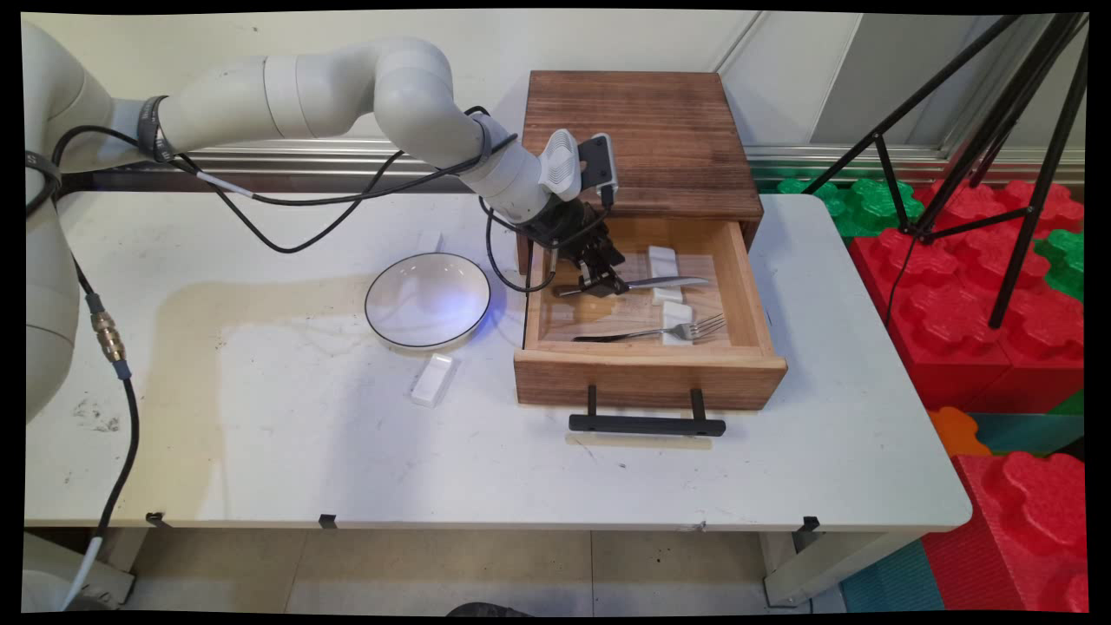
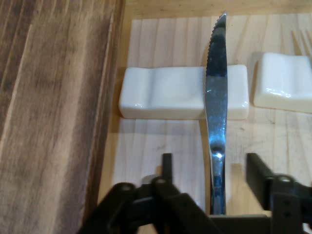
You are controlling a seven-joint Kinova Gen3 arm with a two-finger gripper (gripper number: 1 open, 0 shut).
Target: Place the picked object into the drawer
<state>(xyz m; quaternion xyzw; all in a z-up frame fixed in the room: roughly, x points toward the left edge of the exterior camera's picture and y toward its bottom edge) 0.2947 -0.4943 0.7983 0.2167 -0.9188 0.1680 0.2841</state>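
Observation:
My gripper (image 1: 599, 282) is down inside the open wooden drawer (image 1: 649, 369), open around a table knife (image 1: 673, 282). In the hand view the knife (image 2: 217, 112) runs up between the two fingers (image 2: 167, 165), with a gap on each side. Its serrated blade lies across a white cutlery rest (image 2: 165, 92). A second white rest (image 2: 285, 87) sits to the right. A fork (image 1: 660, 332) lies nearer the drawer front, its tines on another rest (image 1: 677, 314).
The drawer belongs to a brown wooden cabinet (image 1: 638, 139) and has a black handle (image 1: 647, 424). A white plate with a dark rim (image 1: 427, 299) sits left of the drawer, and a white rest (image 1: 434, 379) lies in front of it. The drawer's side wall (image 2: 53, 112) is close beside the gripper.

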